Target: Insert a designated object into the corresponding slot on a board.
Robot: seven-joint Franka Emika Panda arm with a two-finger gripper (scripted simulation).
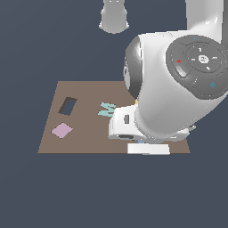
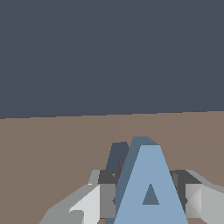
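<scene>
Right, pincer (image 2: pixel 146 202) clamped on the blue A (image 2: pixel 151 188), fingers (image 2: pixel 107 199) pressing both its sides, A held low over the brown board (image 2: pixel 57 140) w/ a dark cutout (image 2: pixel 118 155) just behind it; in exterior view arm hides the A, teal M (image 1: pixel 107 109) beside it

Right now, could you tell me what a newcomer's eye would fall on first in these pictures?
The white arm fills the exterior view's right, hiding much of the brown board. In the wrist view, the blue A sits between the end effector's fingers, with a dark slot just behind it. A teal M lies mid-board.
</scene>
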